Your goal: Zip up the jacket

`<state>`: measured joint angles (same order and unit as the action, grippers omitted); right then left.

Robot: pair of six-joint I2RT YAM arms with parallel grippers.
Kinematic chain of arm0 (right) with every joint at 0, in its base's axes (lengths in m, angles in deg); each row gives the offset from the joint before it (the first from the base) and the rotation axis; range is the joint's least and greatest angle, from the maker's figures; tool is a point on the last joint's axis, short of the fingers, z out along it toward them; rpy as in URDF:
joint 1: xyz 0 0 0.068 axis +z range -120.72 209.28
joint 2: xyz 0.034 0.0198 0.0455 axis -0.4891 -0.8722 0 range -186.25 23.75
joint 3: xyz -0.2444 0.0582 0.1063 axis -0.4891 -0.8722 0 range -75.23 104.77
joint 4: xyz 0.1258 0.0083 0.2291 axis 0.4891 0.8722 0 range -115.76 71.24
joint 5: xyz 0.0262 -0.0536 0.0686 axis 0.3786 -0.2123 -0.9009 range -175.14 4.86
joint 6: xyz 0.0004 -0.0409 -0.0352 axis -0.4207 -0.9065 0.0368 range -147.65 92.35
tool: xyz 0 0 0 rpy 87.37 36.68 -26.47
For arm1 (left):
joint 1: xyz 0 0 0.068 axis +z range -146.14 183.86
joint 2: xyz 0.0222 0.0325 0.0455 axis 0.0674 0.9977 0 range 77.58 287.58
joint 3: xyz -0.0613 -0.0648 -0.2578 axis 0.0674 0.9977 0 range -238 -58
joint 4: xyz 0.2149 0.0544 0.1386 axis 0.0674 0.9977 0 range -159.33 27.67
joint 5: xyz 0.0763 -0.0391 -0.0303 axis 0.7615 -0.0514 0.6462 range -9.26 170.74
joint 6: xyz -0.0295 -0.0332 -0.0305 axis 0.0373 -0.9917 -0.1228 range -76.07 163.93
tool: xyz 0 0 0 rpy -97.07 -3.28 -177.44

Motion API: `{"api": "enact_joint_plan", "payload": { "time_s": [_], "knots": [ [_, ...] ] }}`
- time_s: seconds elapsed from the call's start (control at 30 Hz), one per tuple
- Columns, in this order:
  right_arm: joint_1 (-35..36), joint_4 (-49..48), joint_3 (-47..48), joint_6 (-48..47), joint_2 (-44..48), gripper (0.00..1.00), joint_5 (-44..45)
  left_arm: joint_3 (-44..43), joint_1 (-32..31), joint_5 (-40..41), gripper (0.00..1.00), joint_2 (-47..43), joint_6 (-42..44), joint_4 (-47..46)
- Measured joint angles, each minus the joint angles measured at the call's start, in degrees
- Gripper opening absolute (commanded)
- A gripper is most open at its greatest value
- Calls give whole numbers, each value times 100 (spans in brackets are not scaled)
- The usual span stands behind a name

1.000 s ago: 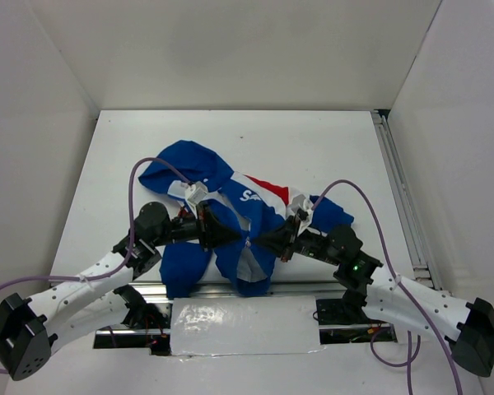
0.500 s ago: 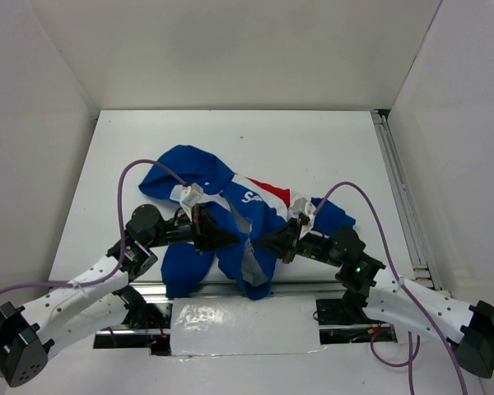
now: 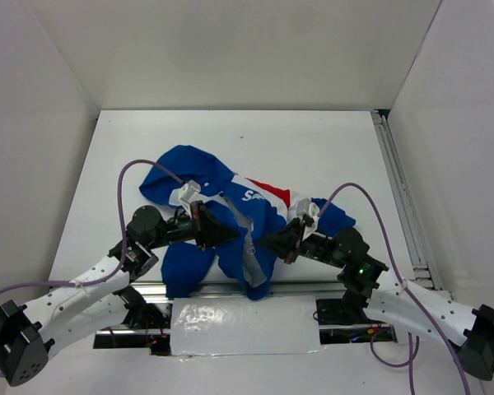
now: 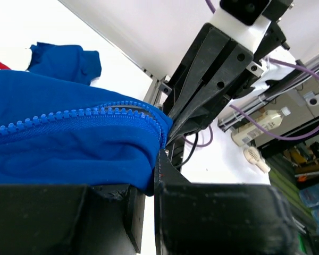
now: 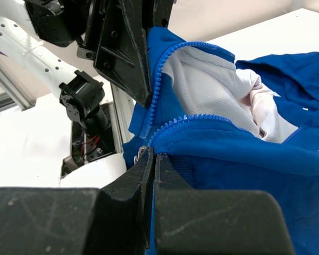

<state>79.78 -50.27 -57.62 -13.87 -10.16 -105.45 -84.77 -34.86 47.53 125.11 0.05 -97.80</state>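
The royal-blue jacket (image 3: 199,169) lies crumpled at the table's near middle, its red and white chest panel and lettering (image 3: 259,194) facing up and its white lining showing along the open front. My left gripper (image 3: 232,236) is shut on the left front edge, its blue zipper teeth (image 4: 69,114) running into the jaws. My right gripper (image 3: 260,240) is shut on the right front edge at the hem, with the zipper teeth (image 5: 194,119) and a small metal slider (image 5: 142,153) at its tip. The two grippers nearly touch, tips facing.
A metal rail (image 3: 399,197) runs along the table's right edge. The jacket's hem reaches the metal rail along the table's near side. White walls close in the left, back and right sides.
Both grippers have kept their hold and barely moved.
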Motion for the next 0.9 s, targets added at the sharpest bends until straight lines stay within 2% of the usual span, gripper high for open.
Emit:
{"api": "enact_joint_plan", "payload": {
  "time_s": [0.37,0.9],
  "knots": [
    [0,-59,-4,116,39,0,20,157,0,28,0,216,-411,-758],
    [0,-184,-4,186,-142,0,31,225,0,-33,0,369,-551,-1019]
  ]
}}
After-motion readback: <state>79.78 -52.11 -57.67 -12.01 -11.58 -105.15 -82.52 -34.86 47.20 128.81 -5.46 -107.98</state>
